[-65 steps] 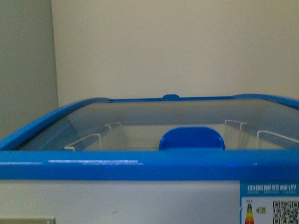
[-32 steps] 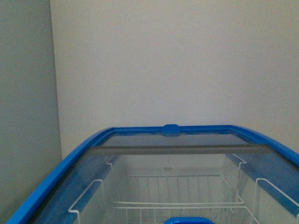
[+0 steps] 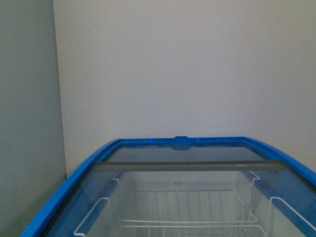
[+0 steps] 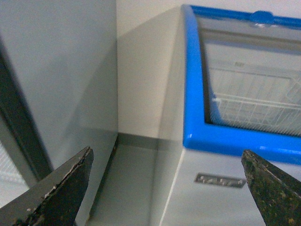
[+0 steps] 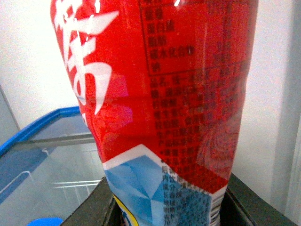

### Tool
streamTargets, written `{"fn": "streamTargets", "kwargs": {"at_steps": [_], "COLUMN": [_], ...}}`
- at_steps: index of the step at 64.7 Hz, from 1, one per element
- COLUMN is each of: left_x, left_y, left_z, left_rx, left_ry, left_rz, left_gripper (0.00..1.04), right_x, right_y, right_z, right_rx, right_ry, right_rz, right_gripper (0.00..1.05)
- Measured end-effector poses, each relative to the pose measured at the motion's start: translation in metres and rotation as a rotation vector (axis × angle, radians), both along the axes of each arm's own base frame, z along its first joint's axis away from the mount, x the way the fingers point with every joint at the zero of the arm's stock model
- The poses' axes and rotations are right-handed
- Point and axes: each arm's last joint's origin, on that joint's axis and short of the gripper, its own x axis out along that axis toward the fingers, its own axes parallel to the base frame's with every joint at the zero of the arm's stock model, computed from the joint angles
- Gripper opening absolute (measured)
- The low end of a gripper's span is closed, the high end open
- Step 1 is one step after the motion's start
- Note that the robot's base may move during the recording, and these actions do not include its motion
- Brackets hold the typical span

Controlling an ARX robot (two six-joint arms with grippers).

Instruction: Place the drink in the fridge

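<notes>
Nearest me, the right gripper (image 5: 171, 209) pinches the drink (image 5: 169, 103) low on its body, dark jaws pressed to either side of the red label, the bottle upright and held up in the air rather than resting on anything; the left gripper (image 4: 165, 153) hangs with its fingers spread wide and nothing between them, near the front left corner of the fridge (image 3: 94, 160); beyond both runs the fridge's blue rim, and under it the sliding glass lid (image 3: 187, 174), which looks closed across the top, though I cannot be sure from here; a blue handle (image 5: 44, 220) shows low beside the bottle; through the glass lies a white wire basket (image 3: 187, 210) with nothing I can see in it; farthest back stands the plain pale wall (image 3: 173, 74); by my reckoning the fetching and carrying are done, while sliding the lid aside, lowering the bottle in and letting go all remain.
</notes>
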Motion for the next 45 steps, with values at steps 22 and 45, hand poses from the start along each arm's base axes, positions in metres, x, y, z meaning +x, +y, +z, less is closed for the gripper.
{"fn": "streamTargets", "kwargs": {"at_steps": [22,45], "left_x": [0.113,0.147], "left_y": [-0.024,-0.125], "left_z": [0.051,0.053], "left_rx": [0.303,0.52], "left_ry": [-0.145,-0.173], "left_rz": [-0.411,-0.99], "left_gripper": [0.97,0.97], "right_x": [0.0,0.0], "right_y": [0.0,0.0], "right_z": [0.0,0.0], "right_rx": [0.0,0.0], "right_ry": [0.0,0.0], "right_rz": [0.0,0.0], "right_gripper": [0.4,0.4]}}
